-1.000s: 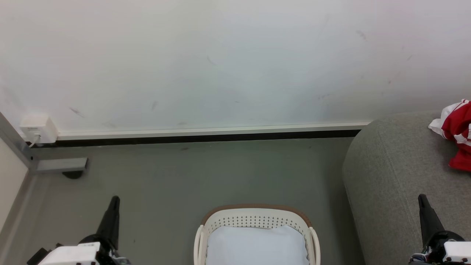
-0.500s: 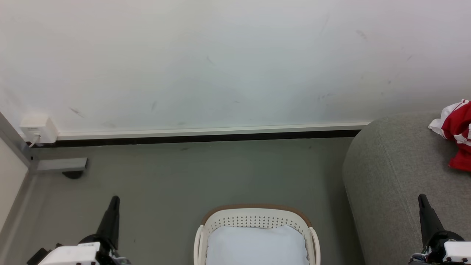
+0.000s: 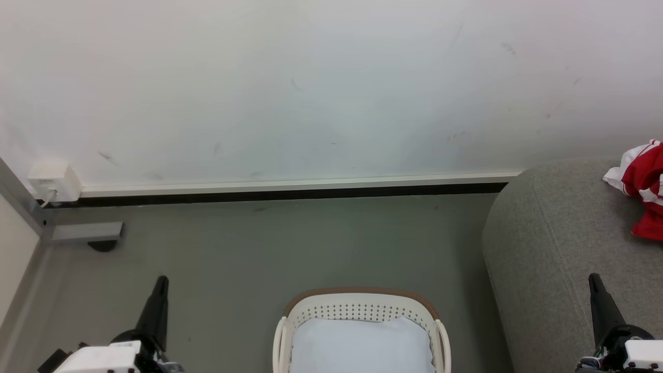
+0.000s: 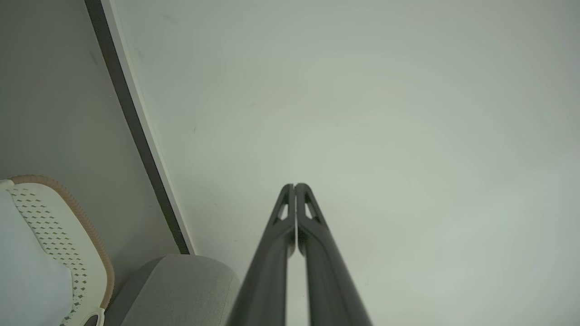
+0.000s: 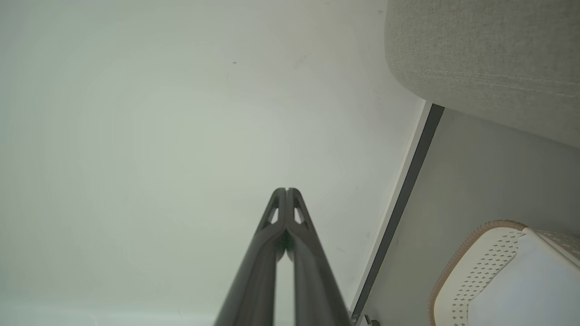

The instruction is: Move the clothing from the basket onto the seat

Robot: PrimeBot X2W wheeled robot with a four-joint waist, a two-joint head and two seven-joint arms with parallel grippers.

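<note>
Nearest to the robot, two dark grippers point forward, one at each side. The left gripper (image 3: 161, 283) hangs above the grey floor (image 3: 269, 248). Its two long fingers are pressed together along their length, with nothing between them. The right gripper (image 3: 594, 281) shows against the near part of the seat (image 3: 549, 243). Its fingers are also closed tip to tip and hold nothing.

Between the two grippers, the basket (image 3: 362, 291) stands on the floor. It is cream-white plastic with rows of small holes, side handles and a brown rim. A flat pale white pad (image 3: 362, 344) lies inside it.

To the right of the basket, across a narrow strip of floor, is the large grey woven seat with its rounded corner. The clothing (image 3: 645, 191) lies bunched on top of the seat at the far right, well apart from the basket. It is red cloth with white stripes and trim, partly cut off by the edge of the head view.

Further back, a black strip and a white skirting board (image 3: 290, 185) run along the foot of the wall (image 3: 311, 93), which is pale with a few faint scuff marks. At the far left, a small white box (image 3: 54, 181) with a cable sits at the foot of the wall, and a grey metal bar (image 3: 85, 232) lies just in front of it
</note>
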